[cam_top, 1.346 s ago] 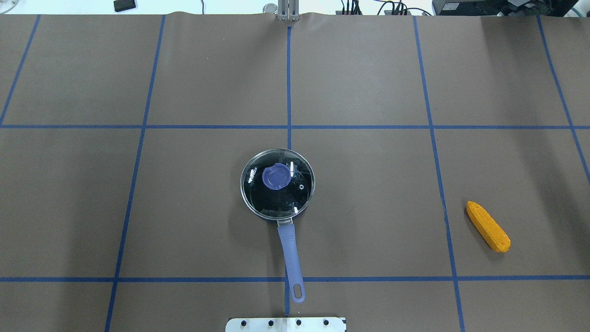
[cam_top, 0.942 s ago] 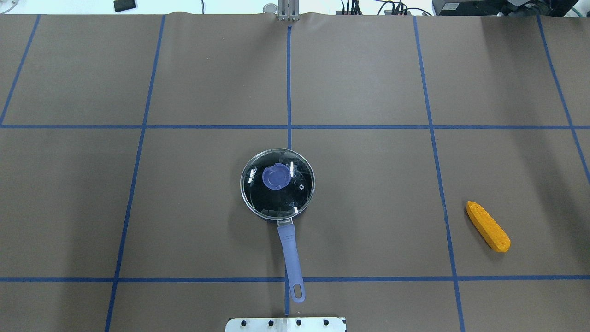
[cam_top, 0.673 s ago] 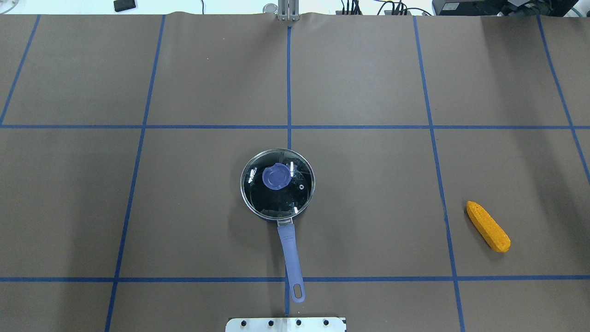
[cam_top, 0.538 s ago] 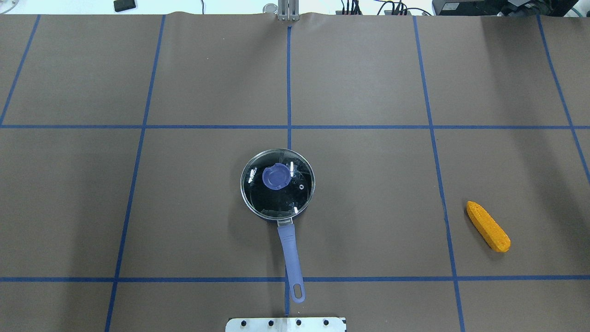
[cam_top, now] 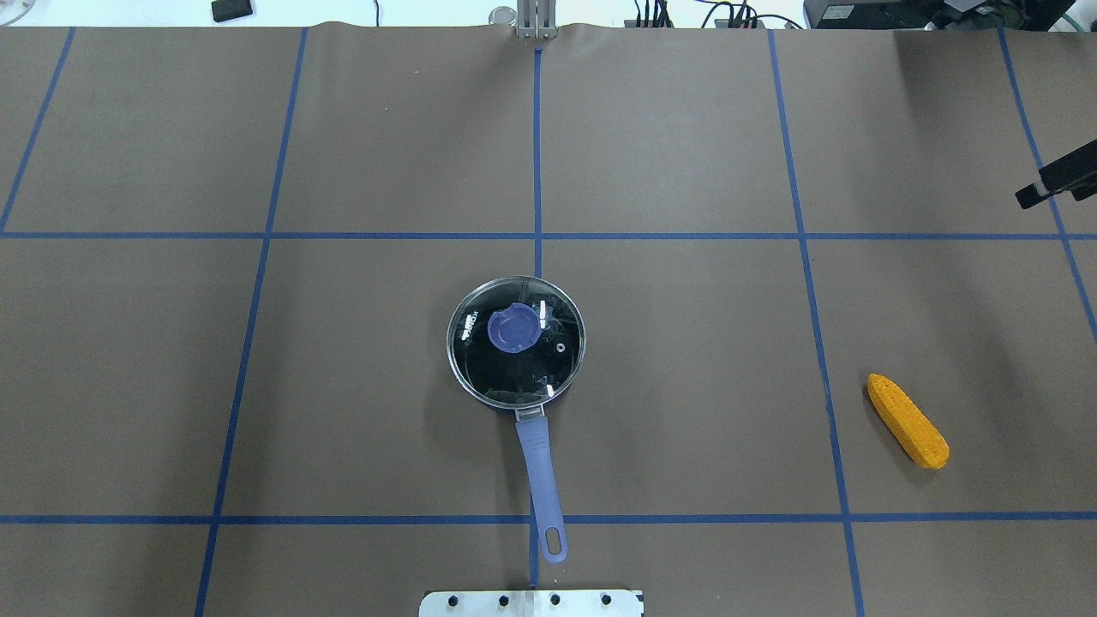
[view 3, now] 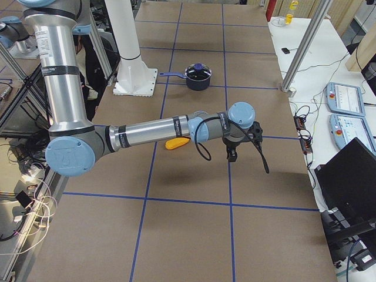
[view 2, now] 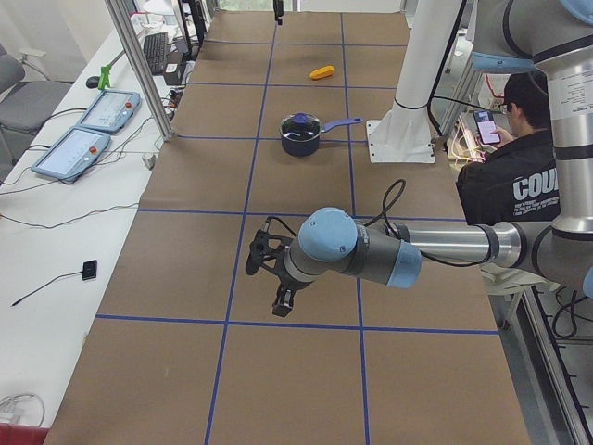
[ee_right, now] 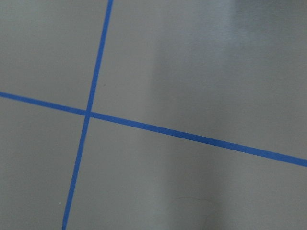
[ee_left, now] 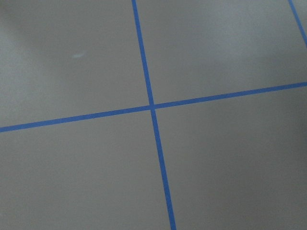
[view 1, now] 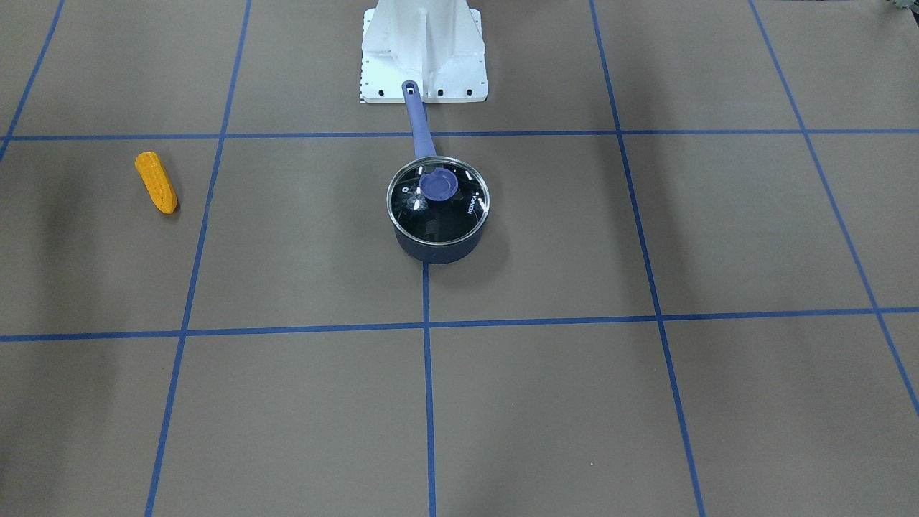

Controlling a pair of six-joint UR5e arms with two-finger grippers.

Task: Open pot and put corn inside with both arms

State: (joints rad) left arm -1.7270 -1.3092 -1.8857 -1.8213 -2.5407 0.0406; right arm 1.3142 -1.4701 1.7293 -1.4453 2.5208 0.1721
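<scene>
The dark blue pot (view 1: 438, 250) stands mid-table with its periwinkle handle (cam_top: 540, 467) pointing at the robot base. The clear glass lid (cam_top: 548, 368) with a blue knob (cam_top: 512, 329) sits on it. The orange-yellow corn (cam_top: 907, 421) lies flat far to the pot's right, and shows at the left in the front view (view 1: 156, 182). My right gripper (view 3: 235, 150) hovers above the table beyond the corn; only a black part shows at the overhead view's right edge (cam_top: 1056, 182). My left gripper (view 2: 267, 278) hovers far left of the pot. Both grippers are open.
The white pedestal base (view 1: 423, 50) stands just behind the pot handle's end. A seated operator (view 2: 519, 181) is beside the base. Aluminium posts (view 2: 139, 69) and teach pendants (view 2: 79, 153) stand on the white side table.
A black part of my right gripper has come into the overhead view at the right edge. The pot, lid and corn have not moved.
</scene>
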